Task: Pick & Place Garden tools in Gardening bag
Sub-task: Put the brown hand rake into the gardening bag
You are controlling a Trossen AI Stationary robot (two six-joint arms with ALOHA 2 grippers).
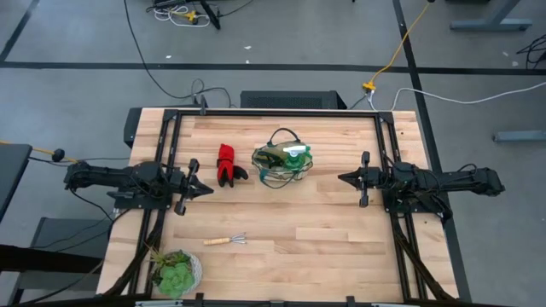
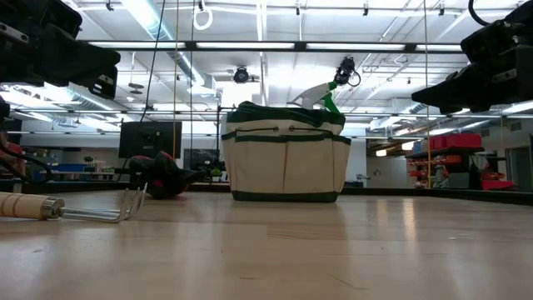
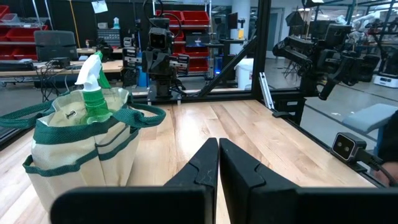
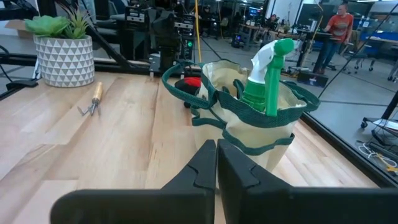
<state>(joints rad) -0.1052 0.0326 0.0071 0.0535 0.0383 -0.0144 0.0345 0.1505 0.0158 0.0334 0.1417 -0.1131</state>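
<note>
At both tabletop side edges the arms sit parked. Left end effector (image 1: 205,189) hovers near the left edge, fingers pressed together, holding nothing; wrist view confirms the two fingers (image 3: 205,168) meet with no gap. Right end effector (image 1: 344,178) is over the right side, likewise closed and empty, pointing toward the centre.

Gardening bag (image 1: 281,165) stands upright mid-tabletop toward the far edge, between the two end effectors and well apart from both. Green spray bottle (image 4: 268,78) with white nozzle is already inside it, head sticking out above the rim. Something else seems to sit in the bag, but too hidden to name.

Left to do, as I judge it: red-and-black gloves (image 1: 228,165) lie on the tabletop just beside the bag on its left-arm side, not in it. Wooden-handled mini rake (image 1: 225,240) lies flat nearer the front, well apart from the bag. So roughly partway through; at least two items outstanding. Shears and brush/trowel not visible loose on the tabletop, possibly bagged, cannot confirm.

Succulent in pale patterned pot (image 1: 176,271) sits at the front left corner, not a task item.

No readable brand, label or writing on bag, bottle or tools.
</note>
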